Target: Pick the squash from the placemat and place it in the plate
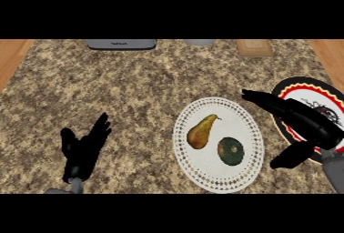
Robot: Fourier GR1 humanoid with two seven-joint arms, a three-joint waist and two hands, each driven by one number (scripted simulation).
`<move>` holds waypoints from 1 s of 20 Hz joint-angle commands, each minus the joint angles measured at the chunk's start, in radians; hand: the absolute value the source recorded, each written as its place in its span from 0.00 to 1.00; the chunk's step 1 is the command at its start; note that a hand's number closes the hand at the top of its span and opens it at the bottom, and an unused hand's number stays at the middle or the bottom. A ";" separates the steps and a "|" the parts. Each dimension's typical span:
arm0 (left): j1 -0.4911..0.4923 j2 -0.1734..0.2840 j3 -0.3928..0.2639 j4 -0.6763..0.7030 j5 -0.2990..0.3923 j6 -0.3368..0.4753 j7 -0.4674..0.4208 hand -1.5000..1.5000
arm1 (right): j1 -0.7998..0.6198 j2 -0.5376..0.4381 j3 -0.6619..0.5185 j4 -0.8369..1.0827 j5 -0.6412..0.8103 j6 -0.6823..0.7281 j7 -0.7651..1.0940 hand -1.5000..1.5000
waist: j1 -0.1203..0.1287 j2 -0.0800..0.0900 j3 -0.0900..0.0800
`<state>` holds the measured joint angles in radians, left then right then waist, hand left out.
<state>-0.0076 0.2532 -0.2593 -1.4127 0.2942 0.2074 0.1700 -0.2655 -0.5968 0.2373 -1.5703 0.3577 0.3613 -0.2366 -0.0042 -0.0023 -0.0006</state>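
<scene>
A dark green squash [230,151] lies on the lower right part of a round white lace placemat [216,179]. A brownish-yellow pear [201,132] lies beside it, up and to the left. The plate [310,89], black-rimmed with red and white rings, sits just right of the placemat. My right hand [306,121] hovers open over the plate and hides much of it. Its fingers [263,100] stretch up-left to the placemat's upper right edge, and its thumb [291,157] hangs down right of the squash. It holds nothing. My left hand [84,148] rests open at the lower left.
A grey appliance [121,44], a small grey object [199,42] and a tan board [255,47] stand along the counter's far edge. The speckled granite counter [134,91] ends at wooden strips on the far left and right.
</scene>
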 commanded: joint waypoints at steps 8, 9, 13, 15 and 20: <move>-0.012 -0.023 0.075 0.034 -0.040 -0.079 -0.002 0.50 | 0.073 0.090 0.001 -0.043 0.167 0.092 0.066 0.00 | 0.004 0.002 0.001; 0.049 -0.015 0.075 0.073 -0.037 -0.101 -0.102 0.50 | 0.164 0.085 0.054 -0.068 0.206 0.023 0.033 0.00 | 0.002 0.002 0.000; -0.002 -0.050 0.084 0.013 -0.056 -0.075 0.017 0.50 | 0.080 0.192 0.061 0.010 0.261 0.055 0.078 0.00 | 0.007 0.003 0.001; 0.042 -0.059 0.068 -0.058 -0.086 -0.049 0.058 0.50 | 0.140 0.202 0.064 -0.039 0.295 0.033 0.051 0.00 | 0.006 0.002 0.001; 0.036 -0.064 0.096 -0.009 -0.092 -0.088 0.026 0.50 | 0.140 0.243 0.079 -0.063 0.407 -0.008 0.127 0.00 | 0.005 0.002 0.001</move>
<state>0.0237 0.1932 -0.1843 -1.4278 0.2078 0.1384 0.1902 -0.1376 -0.3977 0.3013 -1.6097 0.6916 0.3732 -0.1555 0.0010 -0.0004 0.0001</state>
